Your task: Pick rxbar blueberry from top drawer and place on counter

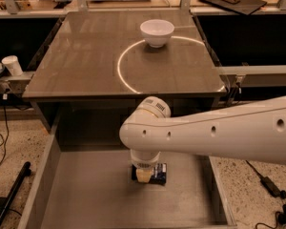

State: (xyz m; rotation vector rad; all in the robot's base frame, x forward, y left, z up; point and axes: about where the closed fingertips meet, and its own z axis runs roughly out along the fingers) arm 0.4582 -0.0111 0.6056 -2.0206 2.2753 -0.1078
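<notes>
Drawer (86, 194) stands open below the counter (76, 61). Low in it, near the middle, is the rxbar blueberry (161, 172), with the gripper (144, 175) pointing straight down onto it; whether it grips I cannot tell. The white arm (219, 132) reaches in level from the right.

Robot test lab, seen from my remote console.
The glossy surface (76, 70) has a bright arc marked across it. A bare metal rail (257, 70) runs off its right edge, and cables (269, 185) trail over the speckled floor (248, 194). My gripper (144, 175) hangs low in the open grey top drawer (90, 194) below the near edge.
</notes>
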